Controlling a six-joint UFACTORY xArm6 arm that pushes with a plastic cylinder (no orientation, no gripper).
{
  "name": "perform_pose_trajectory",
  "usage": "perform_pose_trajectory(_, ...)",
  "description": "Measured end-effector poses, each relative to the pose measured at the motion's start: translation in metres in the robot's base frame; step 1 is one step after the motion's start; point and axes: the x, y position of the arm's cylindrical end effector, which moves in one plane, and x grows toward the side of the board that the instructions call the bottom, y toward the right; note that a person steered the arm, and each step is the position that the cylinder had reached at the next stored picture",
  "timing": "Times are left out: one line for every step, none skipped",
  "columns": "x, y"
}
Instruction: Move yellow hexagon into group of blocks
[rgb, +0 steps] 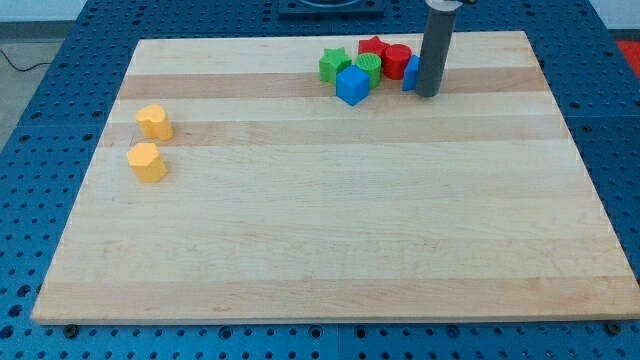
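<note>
Two yellow blocks lie near the board's left edge: an upper one that looks heart-shaped and a lower one that looks like the hexagon. A group of blocks sits at the view's top, right of centre: a green star, a green round block, a blue cube, a red star, a red cylinder and a blue block partly hidden by my rod. My tip rests on the board at the group's right side, touching or nearly touching the hidden blue block, far from the yellow blocks.
The wooden board lies on a blue perforated table. The board's top edge runs just behind the group of blocks.
</note>
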Motion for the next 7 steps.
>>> perform_pose_trajectory(0.013, 0.0)
perform_pose_trajectory(0.059, -0.013)
perform_pose_trajectory(0.112, -0.066)
perform_pose_trajectory(0.15, -0.174)
perform_pose_trajectory(0.164, -0.298)
perform_pose_trajectory(0.167, -0.412)
perform_pose_trajectory(0.137, -0.428)
